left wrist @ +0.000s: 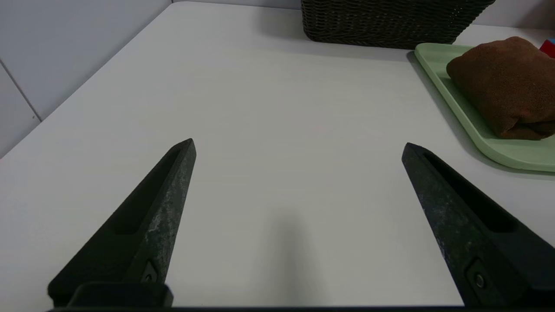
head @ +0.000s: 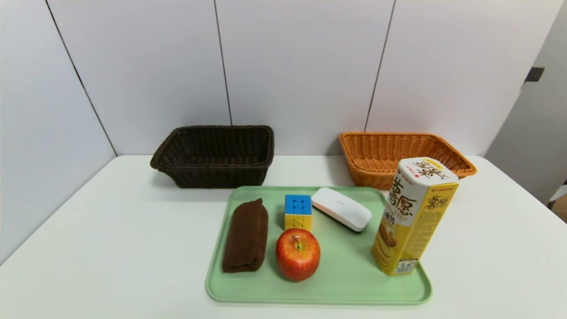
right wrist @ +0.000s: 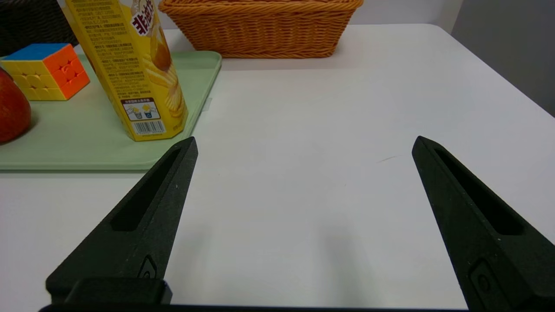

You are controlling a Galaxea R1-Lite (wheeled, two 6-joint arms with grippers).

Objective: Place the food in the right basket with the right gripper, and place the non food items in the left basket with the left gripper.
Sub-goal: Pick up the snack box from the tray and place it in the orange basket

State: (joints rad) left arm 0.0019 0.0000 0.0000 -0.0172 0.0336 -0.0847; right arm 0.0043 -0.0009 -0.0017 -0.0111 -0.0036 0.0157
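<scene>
Green tray (head: 341,283) sits mid-surface on your white surface (head: 110,248), all five items on it. Brown cloth bundle (head: 246,235) lies along the tray's left side. Puzzle cube (head: 298,212) is right of it, toward the far edge, blue face up. White oval case (head: 341,208) lies just right of the cube, tilted diagonally, near the far edge. Apple (head: 297,254) stands just in front of the cube, stem up, on the near side. Snack box (head: 414,217) stands upright at the tray's right edge, near corner.

Dark brown basket (head: 215,156) is at the far left behind the tray; orange basket (head: 401,156) is at the far right, partly hidden by the snack box top. You can't see anything in either.

Your left gripper (left wrist: 298,147) hangs over bare surface left of the tray, jaws spread wide, holding nothing; the cloth bundle and dark basket show ahead of it. Your right gripper (right wrist: 305,145) hangs over bare surface right of the tray, jaws wide too, nothing held; the snack box stands close to one fingertip (right wrist: 184,151), apart from it.
</scene>
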